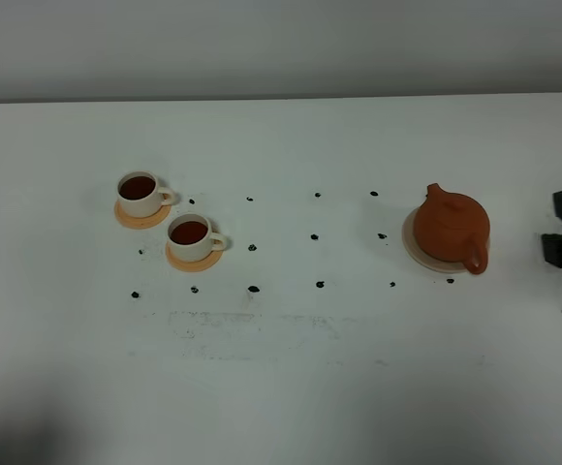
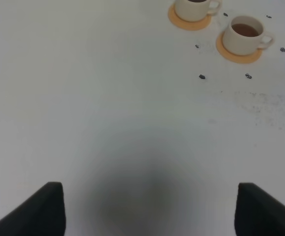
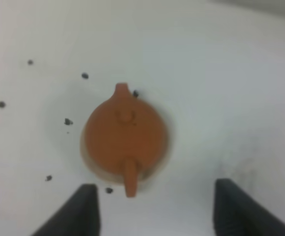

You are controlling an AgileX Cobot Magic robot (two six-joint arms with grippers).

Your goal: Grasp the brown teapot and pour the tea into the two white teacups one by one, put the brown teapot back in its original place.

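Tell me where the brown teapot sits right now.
In the exterior high view the brown teapot sits on the beige saucer at the right, far from both white teacups.

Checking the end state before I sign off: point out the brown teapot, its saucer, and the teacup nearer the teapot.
brown teapot (image 1: 451, 226), exterior high view, on its body.
saucer (image 1: 410, 248), exterior high view, on its exposed left rim.
nearer teacup (image 1: 192, 248), exterior high view, on its front wall.

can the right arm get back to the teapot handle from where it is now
Probably yes: the right gripper is open and apart from the brown teapot, whose handle points toward it with only bare table between.
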